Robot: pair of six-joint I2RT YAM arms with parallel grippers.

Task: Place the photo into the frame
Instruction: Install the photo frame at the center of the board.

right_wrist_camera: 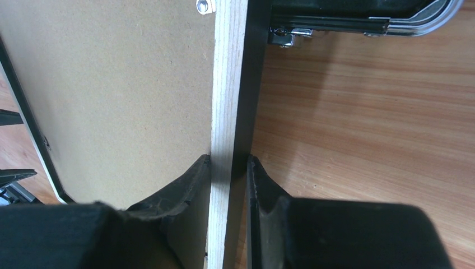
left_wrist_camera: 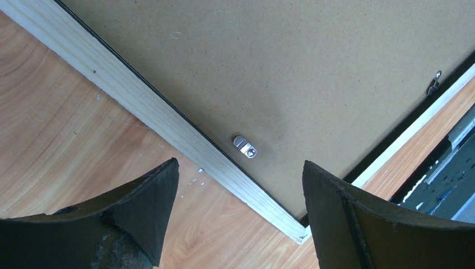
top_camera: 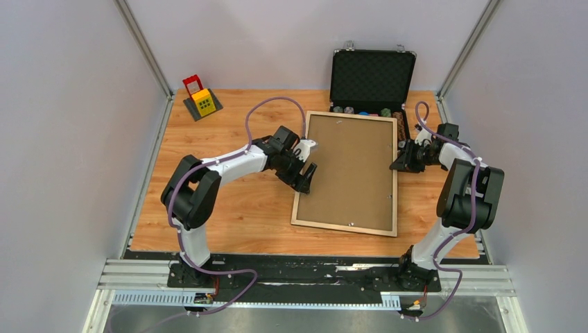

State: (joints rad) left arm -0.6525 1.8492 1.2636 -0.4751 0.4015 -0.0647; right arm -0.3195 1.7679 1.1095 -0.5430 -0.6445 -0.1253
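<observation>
The frame [top_camera: 343,228] lies face down on the wooden table, pale wood rails up. A plain brown backing board [top_camera: 350,170] fills it. The photo is hidden. My left gripper [top_camera: 309,177] hovers open over the frame's left rail, near its middle. In the left wrist view the left gripper [left_wrist_camera: 241,164] straddles the pale rail [left_wrist_camera: 145,109] and a small metal turn clip [left_wrist_camera: 245,147] on the board, touching neither. My right gripper [top_camera: 396,165] is shut on the frame's right rail. In the right wrist view the right gripper [right_wrist_camera: 229,159] pinches that rail [right_wrist_camera: 227,84].
A black chip case [top_camera: 372,76] stands open partly under the frame's far right corner, and its latch [right_wrist_camera: 283,36] is close to the right rail. A small yellow and red toy [top_camera: 202,100] sits on a grey plate at the back left. Grey walls close both sides.
</observation>
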